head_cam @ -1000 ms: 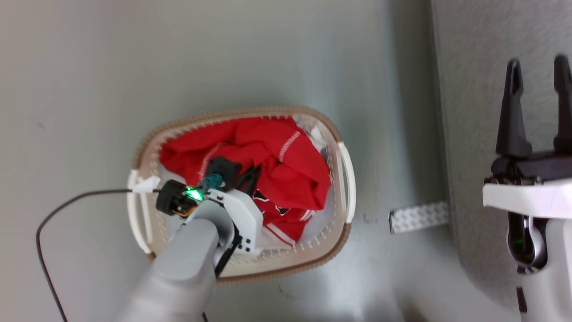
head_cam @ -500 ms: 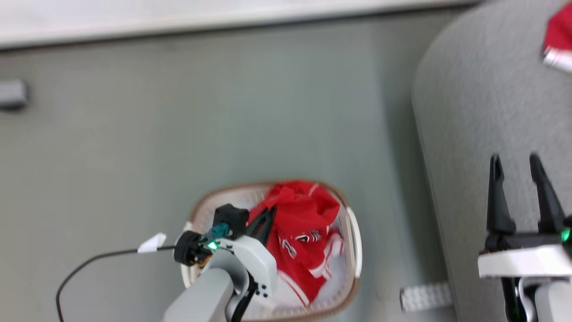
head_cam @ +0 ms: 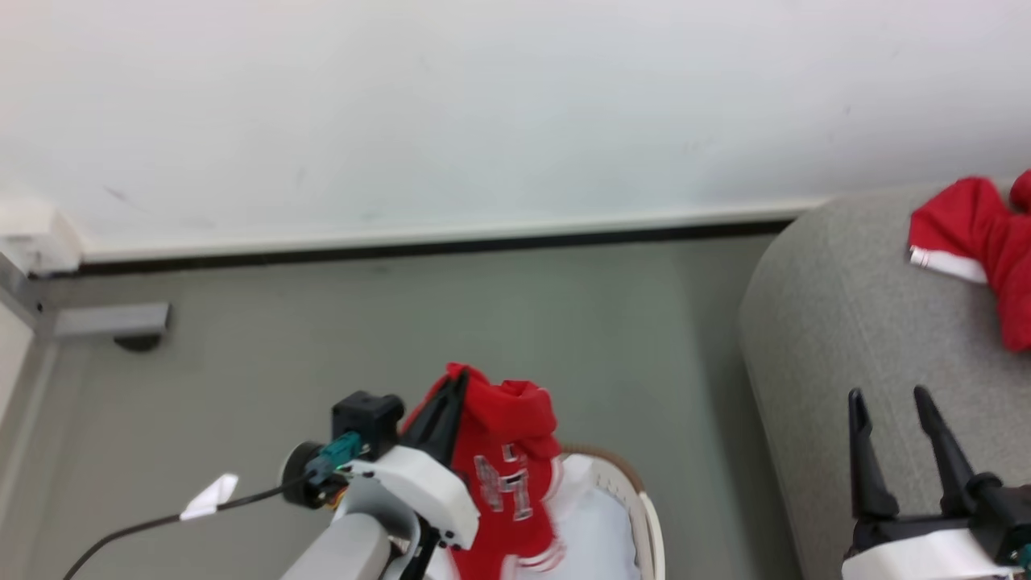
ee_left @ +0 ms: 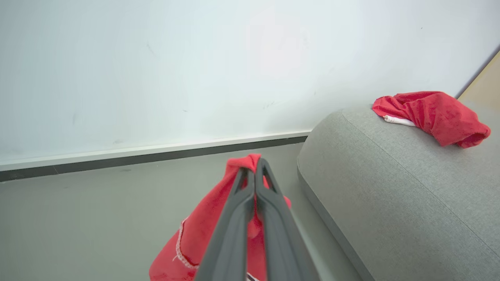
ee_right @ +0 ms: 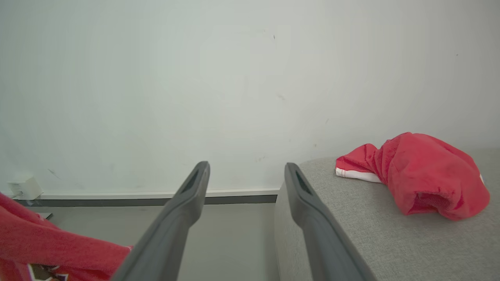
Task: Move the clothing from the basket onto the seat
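While the right tool gapes empty, clothing hangs pinched in the left tool.

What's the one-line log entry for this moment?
left gripper: shut on red jersey, held above basket | right gripper: open, empty | seat: one red garment on it

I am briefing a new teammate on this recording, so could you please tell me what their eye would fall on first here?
A bright red jersey hangs from the shut left gripper above the white laundry basket, low in the head view's middle. A second red garment lies crumpled on the grey seat at the right. The right gripper stands open and empty at the lower right.
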